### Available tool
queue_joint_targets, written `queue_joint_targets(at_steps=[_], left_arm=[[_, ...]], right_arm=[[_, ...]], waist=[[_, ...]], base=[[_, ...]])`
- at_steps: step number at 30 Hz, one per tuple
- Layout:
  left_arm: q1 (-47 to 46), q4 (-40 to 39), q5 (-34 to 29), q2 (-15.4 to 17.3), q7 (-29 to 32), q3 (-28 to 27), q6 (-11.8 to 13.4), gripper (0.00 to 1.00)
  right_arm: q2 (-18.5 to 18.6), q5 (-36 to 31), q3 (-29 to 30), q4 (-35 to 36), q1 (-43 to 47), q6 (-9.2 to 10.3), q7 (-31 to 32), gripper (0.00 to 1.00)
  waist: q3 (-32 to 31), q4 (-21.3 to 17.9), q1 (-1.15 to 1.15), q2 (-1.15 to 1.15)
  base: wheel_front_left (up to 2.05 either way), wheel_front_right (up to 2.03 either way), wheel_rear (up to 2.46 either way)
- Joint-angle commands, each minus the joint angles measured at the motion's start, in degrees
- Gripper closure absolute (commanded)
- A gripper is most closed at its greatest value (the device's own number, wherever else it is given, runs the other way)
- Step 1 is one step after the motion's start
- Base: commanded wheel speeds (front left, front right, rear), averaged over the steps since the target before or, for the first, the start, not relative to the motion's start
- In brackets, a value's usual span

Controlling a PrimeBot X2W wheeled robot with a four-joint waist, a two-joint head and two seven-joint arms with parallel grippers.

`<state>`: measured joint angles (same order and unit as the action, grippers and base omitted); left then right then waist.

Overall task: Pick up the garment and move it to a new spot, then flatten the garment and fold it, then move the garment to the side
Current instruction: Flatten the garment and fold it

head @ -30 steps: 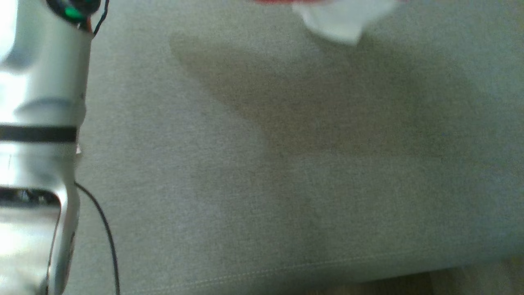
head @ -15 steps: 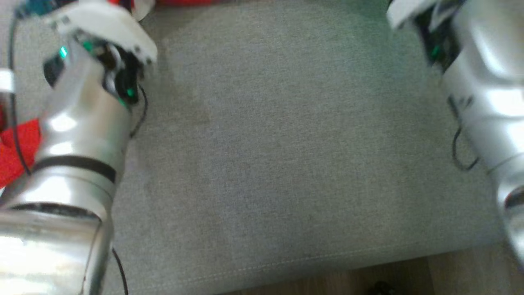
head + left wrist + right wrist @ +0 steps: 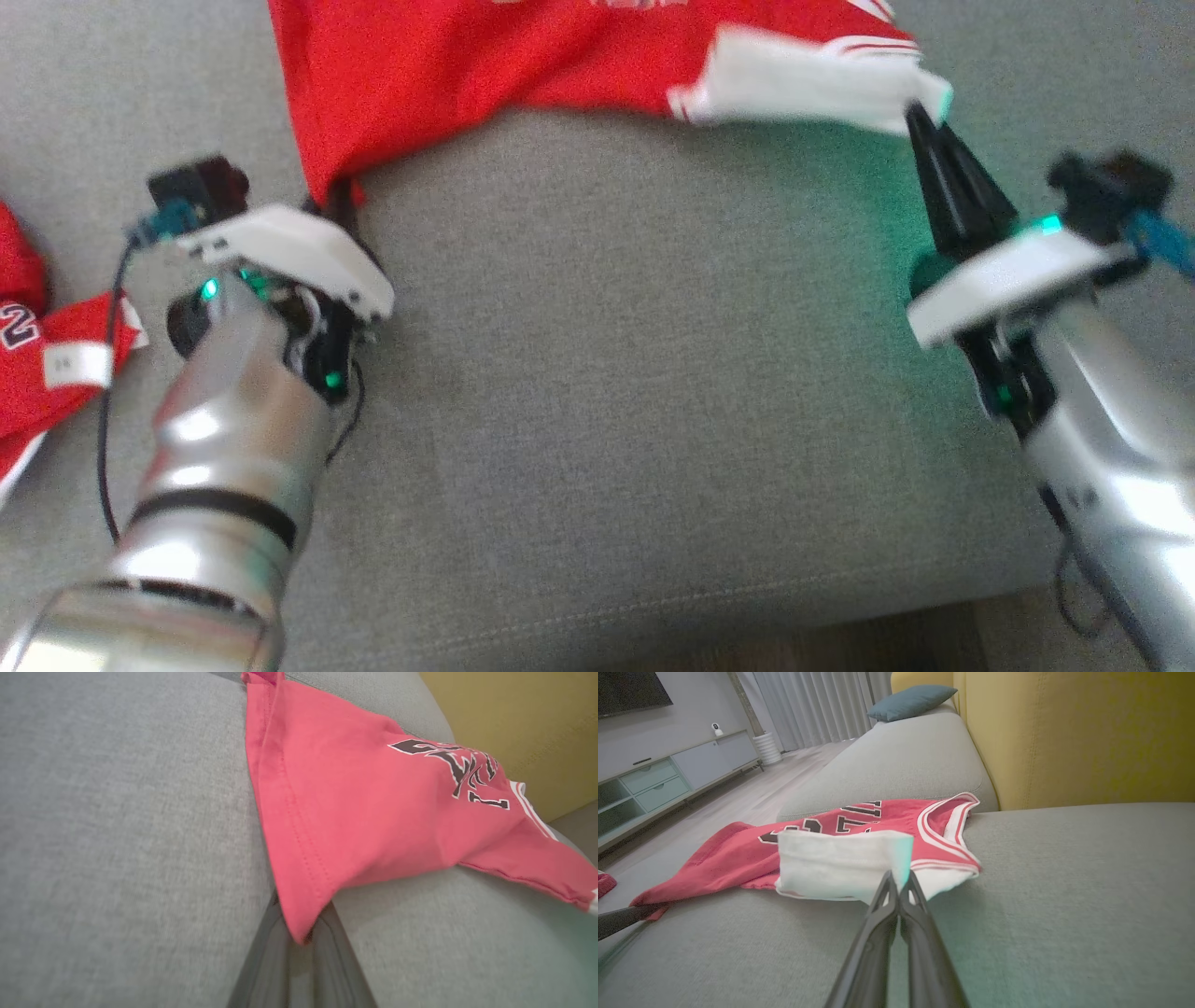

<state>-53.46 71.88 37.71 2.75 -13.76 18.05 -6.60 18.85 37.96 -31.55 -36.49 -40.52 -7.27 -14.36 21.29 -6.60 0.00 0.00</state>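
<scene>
Though the grippers have come down, both holds are unchanged; left gripper (image 3: pixel 341 194) pinches a red corner of the garment (image 3: pixel 485 56), right gripper (image 3: pixel 920 117) its white edge (jaws together); it spans the cushion (image 3: pixel 635 373); flattening looks next.

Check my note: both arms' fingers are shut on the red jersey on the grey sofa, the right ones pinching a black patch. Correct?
Not quite: the patch is white, not black. The right wrist view shows the right fingers shut on a white patch of the red jersey. The left fingers are shut on it too, on the grey sofa.
</scene>
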Motion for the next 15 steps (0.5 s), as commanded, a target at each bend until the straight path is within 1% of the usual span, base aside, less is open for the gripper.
queue_joint_targets(at_steps=[1,4,5,7,10,15], left_arm=[[4.2,-1.3,-0.2,1.6,-0.4,-0.1,-0.4,1.00],[8.8,-4.2,0.0,1.4,-0.2,1.7,-0.8,1.00],[8.8,-4.2,0.0,1.4,-0.2,1.7,-0.8,1.00],[12.3,-7.6,0.2,1.5,0.3,3.4,-0.8,1.00],[18.4,-14.4,1.8,2.8,1.8,5.3,-0.9,1.00],[30.3,-29.6,3.4,7.6,8.2,8.0,-0.8,1.00]], right_arm=[[2.0,-1.6,2.2,6.4,5.4,-0.22,-0.6,1.00],[4.0,-4.4,6.6,14.0,13.9,-0.22,-0.6,1.00],[4.0,-4.4,6.6,14.0,13.9,-0.22,-0.6,1.00],[4.4,-6.1,9.7,18.5,19.7,-0.22,-0.6,1.00],[4.5,-7.8,13.7,23.8,27.9,-0.22,-0.6,1.00],[3.1,-10.5,20.7,31.7,39.5,-0.22,2.7,1.00]], waist=[[-2.1,0.6,0.00,0.00],[-3.8,1.2,0.00,0.00],[-3.8,1.2,0.00,0.00],[-4.9,1.7,0.00,0.00],[-6.7,2.3,0.00,0.00],[-9.1,3.3,0.00,0.00]], base=[[0.00,0.00,0.00],[0.00,0.00,0.00],[0.00,0.00,0.00],[0.00,0.00,0.00],[0.00,0.00,0.00],[0.00,0.00,0.00]])
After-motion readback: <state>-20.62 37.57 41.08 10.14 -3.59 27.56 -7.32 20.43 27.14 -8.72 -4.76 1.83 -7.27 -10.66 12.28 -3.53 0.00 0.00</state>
